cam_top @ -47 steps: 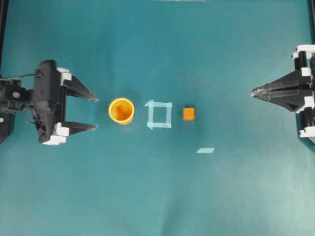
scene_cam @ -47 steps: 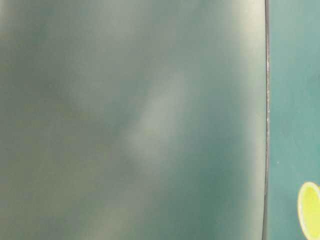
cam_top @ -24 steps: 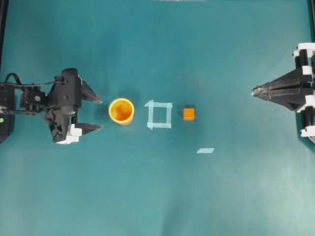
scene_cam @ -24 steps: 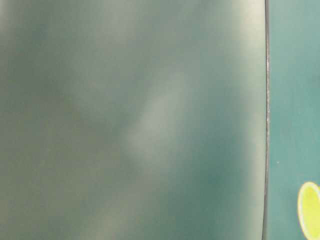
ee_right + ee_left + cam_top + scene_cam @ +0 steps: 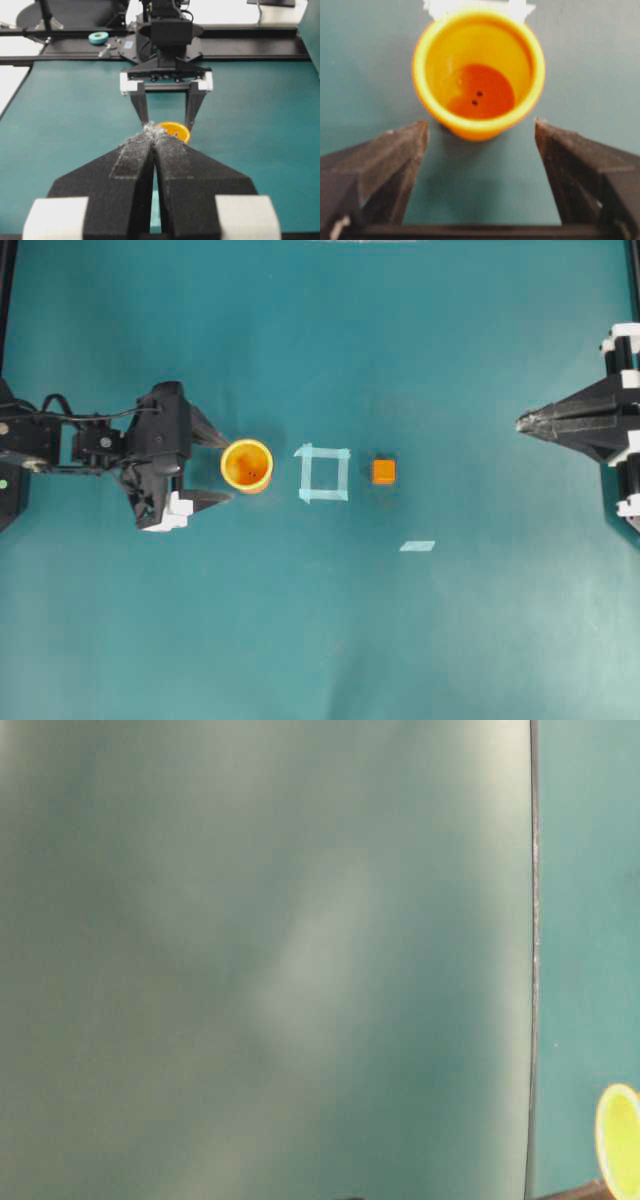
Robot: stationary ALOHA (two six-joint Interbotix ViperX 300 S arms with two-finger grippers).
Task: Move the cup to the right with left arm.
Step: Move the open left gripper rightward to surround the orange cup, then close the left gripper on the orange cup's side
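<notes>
On the green table (image 5: 320,640) there is one cup (image 5: 246,464), one small orange cube (image 5: 383,471), one square outlined in pale tape (image 5: 323,473) and one loose strip of tape (image 5: 417,546). Two grippers are in view. The left gripper (image 5: 221,468) has its fingers spread wide, nothing between them; the cup stands upright just at its 3 o'clock, the fingertips level with its near edge. The right gripper (image 5: 522,423), fingers pressed together, sits far off at the cup's 3 o'clock.
</notes>
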